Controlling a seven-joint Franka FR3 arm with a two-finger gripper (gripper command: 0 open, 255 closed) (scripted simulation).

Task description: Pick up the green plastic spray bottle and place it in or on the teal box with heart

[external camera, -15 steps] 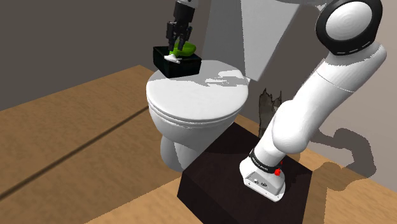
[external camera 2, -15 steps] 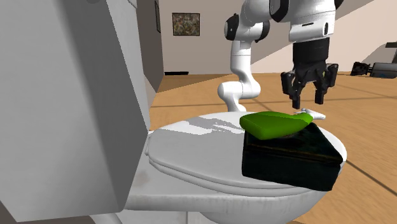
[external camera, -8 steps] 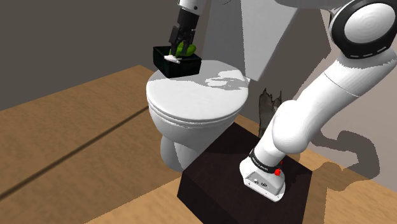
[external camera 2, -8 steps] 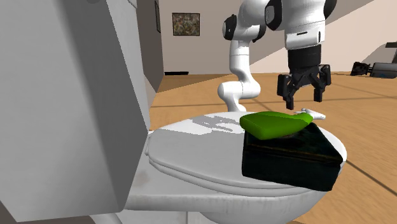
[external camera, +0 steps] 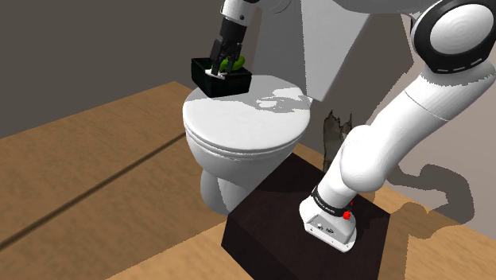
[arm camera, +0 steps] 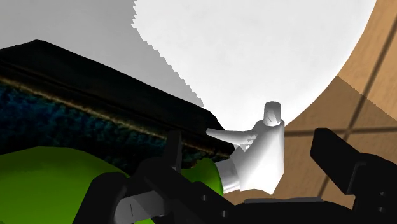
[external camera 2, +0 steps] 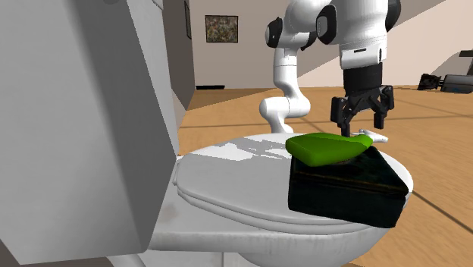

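Observation:
The green spray bottle [external camera 2: 324, 148] lies on its side on top of a dark, nearly black box [external camera 2: 345, 188], its white spray head [external camera 2: 371, 138] sticking out past the box's edge. The box stands on the closed white toilet lid [external camera 2: 235, 190]. My gripper [external camera 2: 362, 120] hangs open just above and behind the spray head, touching nothing. In the wrist view the gripper [arm camera: 247, 137] stands apart either side of the white spray head [arm camera: 261, 156], with the green body [arm camera: 51, 181] and box [arm camera: 76, 114] beside it. In the shoulder view the gripper [external camera: 220, 68] hovers over the box [external camera: 222, 82] and bottle [external camera: 237, 62].
The toilet tank [external camera 2: 83, 121] rises large beside the lid. My stand [external camera: 302, 231] sits on the wooden floor [external camera: 87, 183] close to the toilet bowl [external camera: 246, 119]. A framed picture [external camera 2: 220, 29] hangs on the far wall.
The jaws have stayed open. The hand has tilted and drawn towards the bottle's spray-head end, away from the second exterior camera. The bottle stays lying on the box.

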